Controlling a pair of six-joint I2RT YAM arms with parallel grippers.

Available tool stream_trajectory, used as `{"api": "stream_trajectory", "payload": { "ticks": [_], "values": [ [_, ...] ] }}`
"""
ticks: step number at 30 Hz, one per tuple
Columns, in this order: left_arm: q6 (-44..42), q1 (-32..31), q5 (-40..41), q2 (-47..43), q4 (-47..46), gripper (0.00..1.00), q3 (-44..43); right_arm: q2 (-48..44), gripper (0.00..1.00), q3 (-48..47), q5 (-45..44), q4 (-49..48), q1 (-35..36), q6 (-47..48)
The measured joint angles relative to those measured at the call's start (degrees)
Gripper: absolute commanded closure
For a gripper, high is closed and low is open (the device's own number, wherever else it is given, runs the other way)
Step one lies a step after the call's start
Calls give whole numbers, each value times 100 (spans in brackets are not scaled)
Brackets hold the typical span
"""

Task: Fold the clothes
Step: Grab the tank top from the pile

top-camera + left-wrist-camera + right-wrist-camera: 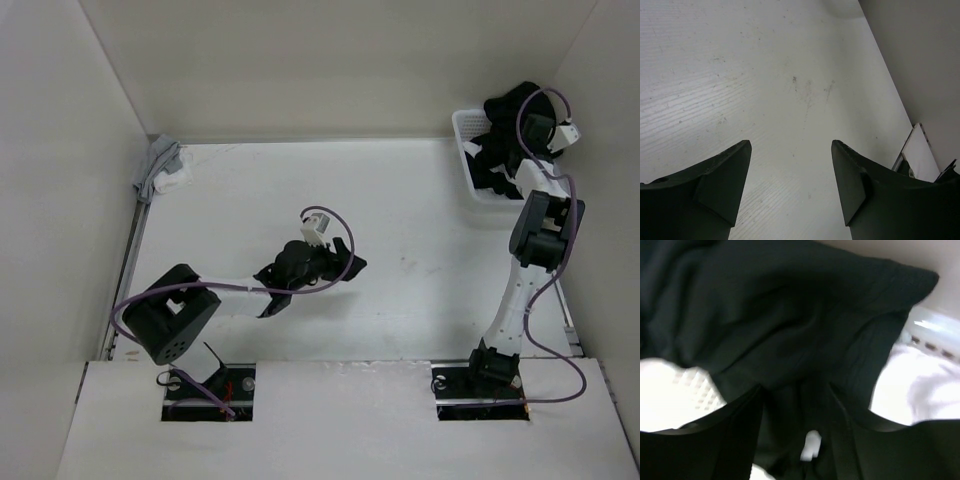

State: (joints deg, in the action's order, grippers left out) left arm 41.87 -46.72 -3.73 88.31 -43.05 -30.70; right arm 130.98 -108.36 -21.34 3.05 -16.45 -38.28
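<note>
1. Left end effector (791, 145): released, fingers wide, nothing between them; it hangs over the middle of the surface (400, 200).
2. Right end effector (796, 387): half open, fingers closing; it reaches into the basket (462, 140) at the far right corner; black fabric lies in the gap.
3. Clothes (505, 112): heaped in the basket, beside a white cloth (920, 375).
4. Grey garment (160, 165): bunched in the far left corner.

Grey garment (160, 166) at the far left corner of the table (400, 200), white basket (466, 150) far right
</note>
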Motion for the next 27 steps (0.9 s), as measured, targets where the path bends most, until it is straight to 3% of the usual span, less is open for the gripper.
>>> {"api": "stream_trajectory", "payload": {
  "ticks": [5,10,15,20,27],
  "values": [
    [129,59,-144,109,-170,36,0,367,62,-385,343,37,-177,-531],
    [308,98,-352,334,-334,36,0,376,48,-466,656,-205,-168,-787],
    [404,133,-468,446,-417,37,0,376,51,-424,927,-474,-192,-1040],
    [487,136,-581,555,-476,37,0,326,36,162,1178,-1091,-247,-1235],
    [568,133,-702,640,-481,38,0,-181,41,1268,1386,-1661,-332,-1394]
  ]
}}
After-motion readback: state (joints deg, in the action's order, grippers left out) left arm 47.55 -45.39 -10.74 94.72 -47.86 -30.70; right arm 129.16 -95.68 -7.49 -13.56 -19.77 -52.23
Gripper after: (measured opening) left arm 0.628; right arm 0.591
